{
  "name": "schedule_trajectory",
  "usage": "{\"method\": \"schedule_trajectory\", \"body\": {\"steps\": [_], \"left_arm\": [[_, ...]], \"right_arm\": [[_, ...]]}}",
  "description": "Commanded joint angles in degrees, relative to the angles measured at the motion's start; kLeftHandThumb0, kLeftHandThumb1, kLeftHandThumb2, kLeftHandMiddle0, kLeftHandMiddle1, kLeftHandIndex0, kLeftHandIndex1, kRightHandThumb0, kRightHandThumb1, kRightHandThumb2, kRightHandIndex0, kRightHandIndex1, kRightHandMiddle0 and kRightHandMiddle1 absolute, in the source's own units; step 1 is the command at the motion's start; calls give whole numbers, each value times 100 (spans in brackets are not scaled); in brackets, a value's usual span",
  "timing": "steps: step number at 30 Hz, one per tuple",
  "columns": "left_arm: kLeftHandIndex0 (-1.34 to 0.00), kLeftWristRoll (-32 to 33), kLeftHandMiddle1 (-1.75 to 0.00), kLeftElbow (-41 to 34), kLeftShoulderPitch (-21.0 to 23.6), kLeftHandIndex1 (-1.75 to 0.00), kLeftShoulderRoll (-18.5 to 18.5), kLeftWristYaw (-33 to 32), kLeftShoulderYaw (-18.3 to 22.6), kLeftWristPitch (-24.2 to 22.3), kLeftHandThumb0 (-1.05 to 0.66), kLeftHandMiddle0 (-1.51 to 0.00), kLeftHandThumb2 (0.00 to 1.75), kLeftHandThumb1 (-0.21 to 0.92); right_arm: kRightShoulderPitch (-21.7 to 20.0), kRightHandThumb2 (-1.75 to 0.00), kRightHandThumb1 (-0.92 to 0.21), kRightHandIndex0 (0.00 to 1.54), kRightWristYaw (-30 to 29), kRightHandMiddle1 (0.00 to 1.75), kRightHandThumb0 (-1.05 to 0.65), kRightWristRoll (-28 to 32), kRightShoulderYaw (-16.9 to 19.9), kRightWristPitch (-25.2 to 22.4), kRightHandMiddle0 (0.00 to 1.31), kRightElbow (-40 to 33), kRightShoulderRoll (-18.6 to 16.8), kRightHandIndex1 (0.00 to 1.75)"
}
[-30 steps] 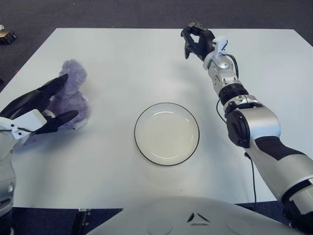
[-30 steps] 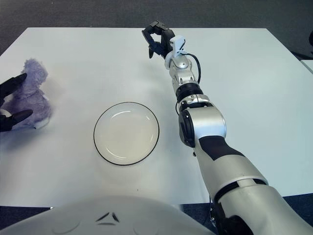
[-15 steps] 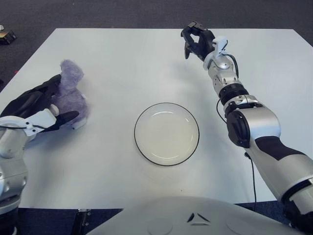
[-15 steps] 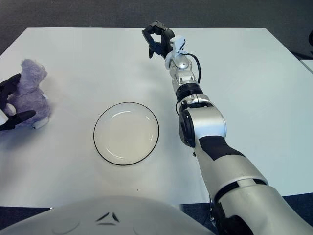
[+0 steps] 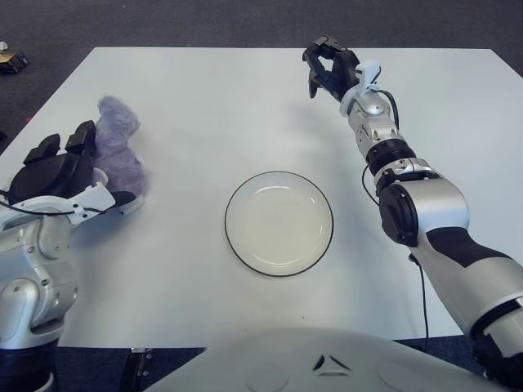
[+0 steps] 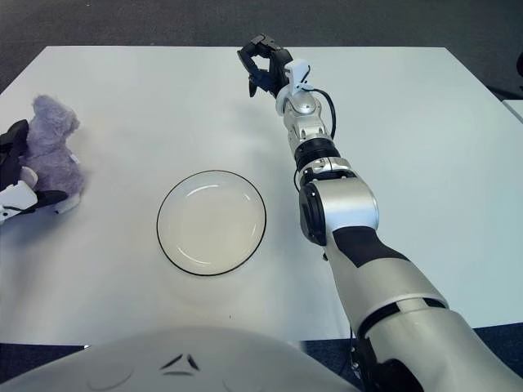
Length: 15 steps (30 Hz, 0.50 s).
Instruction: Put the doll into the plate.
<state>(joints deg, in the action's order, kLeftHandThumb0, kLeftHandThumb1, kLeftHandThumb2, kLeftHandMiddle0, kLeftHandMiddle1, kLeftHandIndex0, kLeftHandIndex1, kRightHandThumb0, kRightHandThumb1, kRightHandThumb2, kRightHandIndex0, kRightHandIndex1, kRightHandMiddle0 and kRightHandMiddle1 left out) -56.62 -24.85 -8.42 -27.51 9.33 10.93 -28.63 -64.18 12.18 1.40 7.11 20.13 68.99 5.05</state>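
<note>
At table's left | left hand point(image 5: 59, 167) hides doll's point(image 5: 114, 147) side

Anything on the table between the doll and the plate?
No. In both eye views only bare white tabletop lies between the doll, beside the left hand, and the plate.

The doll point(image 5: 116, 153) is fuzzy lavender purple. The plate point(image 5: 279, 222) is creamy white with a thin black rim. The table point(image 5: 204, 98) is plain white. Both hands, left hand point(image 5: 59, 166) and right hand point(image 5: 330, 67), are black, on silver-grey arms.
</note>
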Motion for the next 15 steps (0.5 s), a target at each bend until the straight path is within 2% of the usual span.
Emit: {"method": "schedule_trajectory", "body": {"steps": [1,2,3,5,8,11,15], "left_arm": [[-31,44,-136,154,117,-101,179,-180,-62,-81,10,-20,2,84],[-28,125,-149,171,135,-114,201,-175,-50,-61,13,-18,3,85],[-25,176,-150,184,148,-123,216,-172,-42,-47,18,-22,9,87],[-24,449,-161,308,200,-154,246,-203,15,100,29,-30,47,78],[-24,722,-170,509,246,-168,227,-331,50,313,35,-33,74,70],[-26,883,-173,707,262,-172,167,-521,39,547,38,-36,87,64],[-28,986,-174,851,258,-174,107,-707,15,744,39,-40,96,59]], "right_arm": [[-28,-35,-92,99,-17,156,-35,13,20,-36,38,-30,55,175],[-29,-35,-92,99,-16,156,-35,15,22,-37,38,-30,55,175],[-30,-35,-92,99,-13,156,-35,19,25,-40,38,-30,57,175],[-33,-35,-92,99,-9,156,-35,25,31,-43,38,-29,59,175],[-37,-35,-92,99,-2,157,-35,30,37,-46,37,-26,63,175],[-39,-36,-92,99,5,157,-35,34,43,-45,37,-25,67,175],[-40,-36,-92,99,10,158,-35,36,46,-43,37,-24,70,175]]}}
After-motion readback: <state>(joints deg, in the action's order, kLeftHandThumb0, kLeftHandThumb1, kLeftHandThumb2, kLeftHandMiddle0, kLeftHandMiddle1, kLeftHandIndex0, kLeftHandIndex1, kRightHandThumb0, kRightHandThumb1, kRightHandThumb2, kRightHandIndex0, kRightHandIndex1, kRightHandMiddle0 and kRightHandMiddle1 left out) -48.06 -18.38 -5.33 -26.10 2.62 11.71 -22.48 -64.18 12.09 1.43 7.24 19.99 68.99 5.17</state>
